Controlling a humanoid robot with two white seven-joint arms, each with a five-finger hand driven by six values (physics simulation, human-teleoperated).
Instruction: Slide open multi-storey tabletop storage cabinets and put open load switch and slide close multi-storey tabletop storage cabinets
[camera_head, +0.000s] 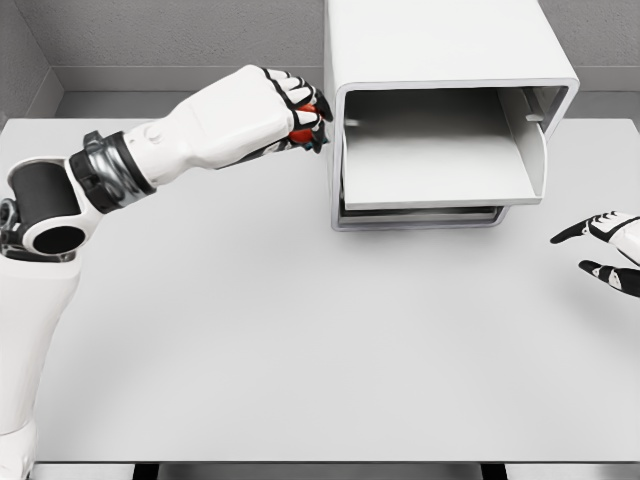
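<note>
A white multi-storey cabinet (450, 60) stands at the back of the table, right of centre. Its upper drawer (440, 160) is slid out toward me and looks empty; a lower drawer front (420, 215) sits almost flush beneath it. My left hand (300, 115) hovers just left of the cabinet's front edge, fingers curled around a small red and dark object, the load switch (303, 135), mostly hidden by the fingers. My right hand (605, 245) rests low at the right edge, fingers spread, holding nothing.
The white table (300, 340) stretches wide in front of the cabinet. Grey walls close the back and left. My left arm's elbow (50, 205) rises at the left edge.
</note>
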